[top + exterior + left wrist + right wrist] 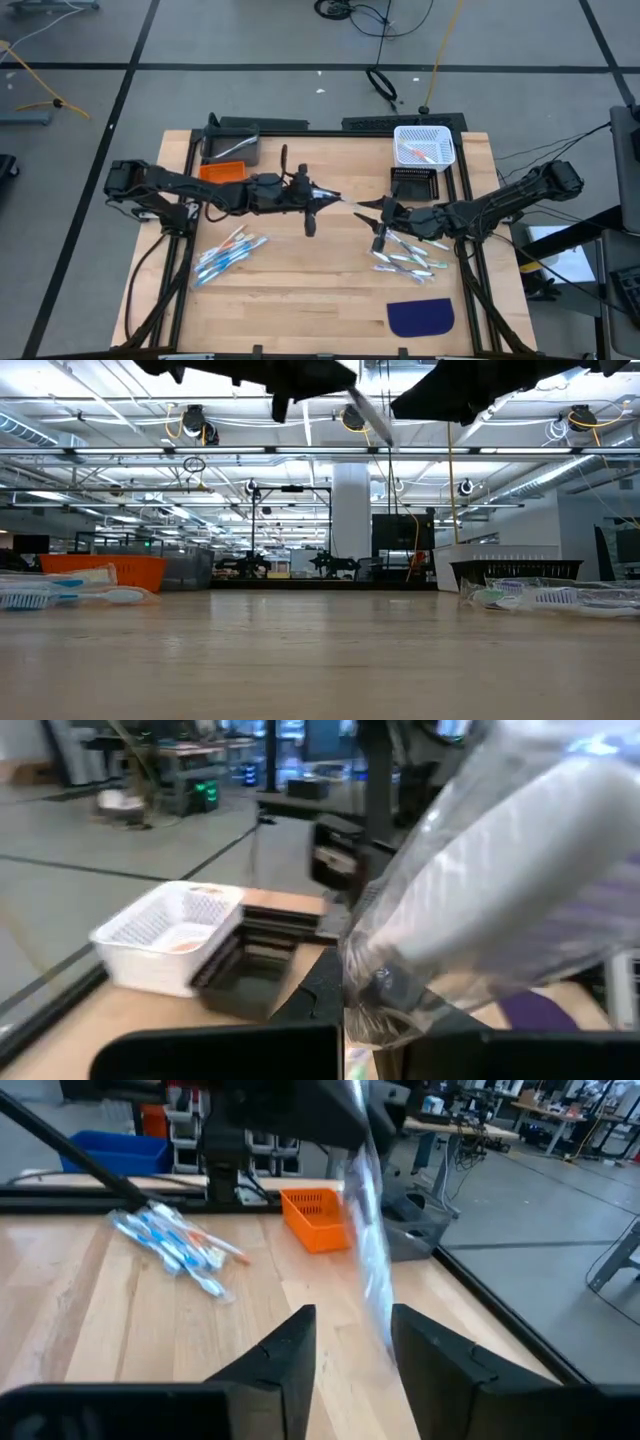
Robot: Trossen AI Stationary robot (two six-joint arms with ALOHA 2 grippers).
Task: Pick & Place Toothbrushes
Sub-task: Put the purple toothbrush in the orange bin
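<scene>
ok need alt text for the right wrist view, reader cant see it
A clear-wrapped toothbrush hangs from the left gripper, its lower end between the right gripper's open dark fingers. Beyond, on the wooden table, lie a pile of wrapped toothbrushes and an orange bin.

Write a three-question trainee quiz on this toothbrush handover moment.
1. True or false: the left gripper is shut on the wrapped toothbrush.
2. The white basket sits: A) beside the black bin, B) on the blue mat.
3. Fill in: the right gripper stands ___.

Key: 1 true; 2 A; 3 open.
</scene>
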